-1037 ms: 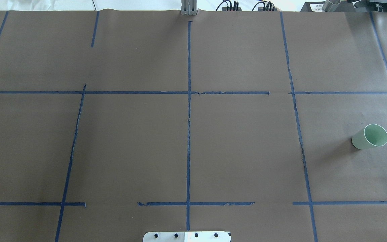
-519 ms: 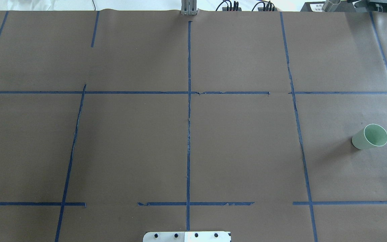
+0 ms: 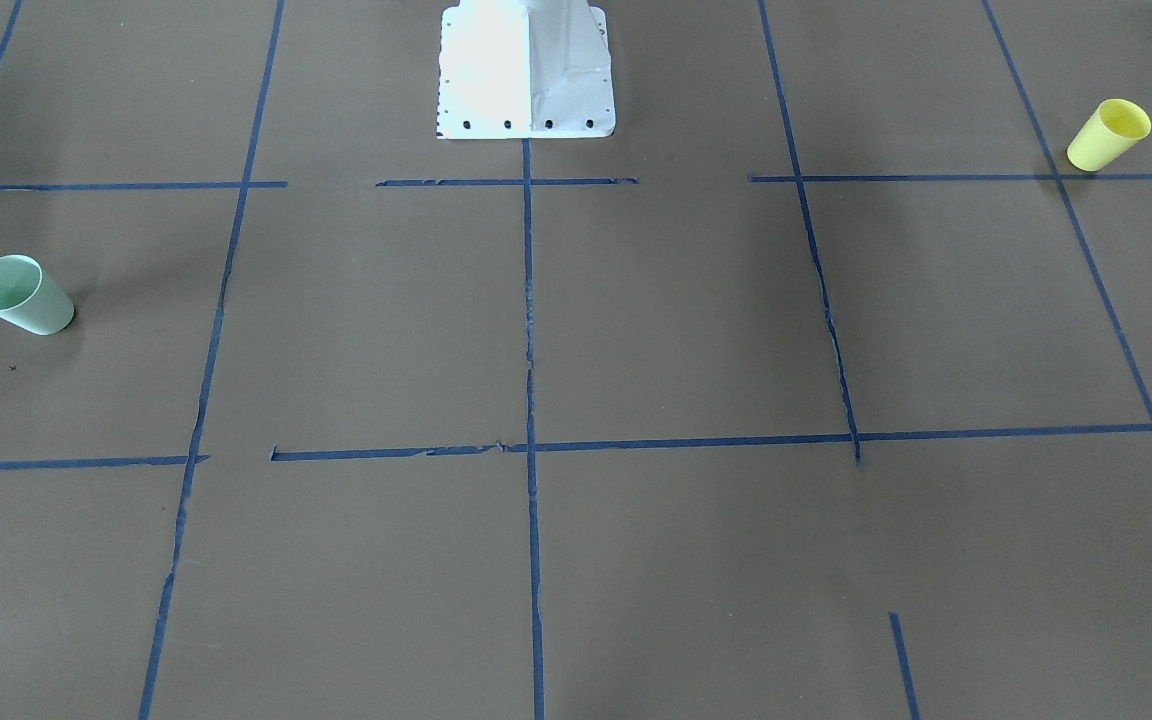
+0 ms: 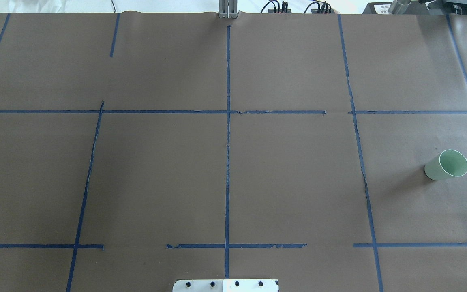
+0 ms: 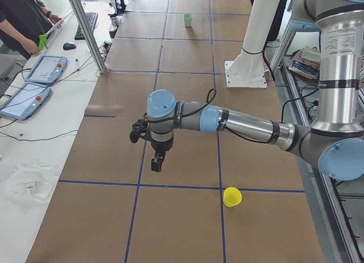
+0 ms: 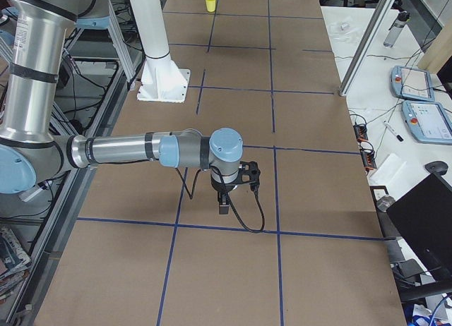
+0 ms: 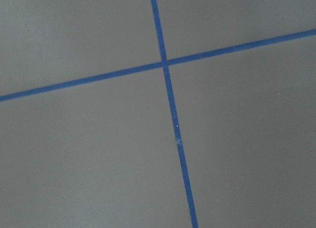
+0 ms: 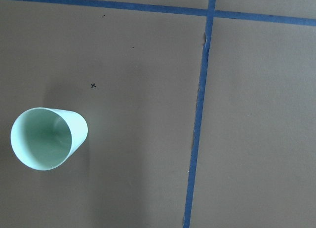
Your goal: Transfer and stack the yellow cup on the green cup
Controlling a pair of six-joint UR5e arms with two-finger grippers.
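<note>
Left gripper point(image 5: 158, 160) is hovering with the yellow cup point(image 5: 231, 197) standing upright near its 4 o'clock; whether it or the right gripper point(image 6: 223, 204) is clenched, I cannot tell. Well apart, the green cup point(image 4: 446, 164) is sitting upright. Probably light, slick plastic, the yellow cup is wanting a gentle pinch over 1 rim wall.

Smooth plastic yellow cup point(image 3: 1108, 135), matt paper tabletop point(image 3: 686, 320)

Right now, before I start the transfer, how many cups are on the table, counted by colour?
Yellow cup: 1
Green cup: 1
Total: 2 cups, standing far apart and not yet stacked.
</note>
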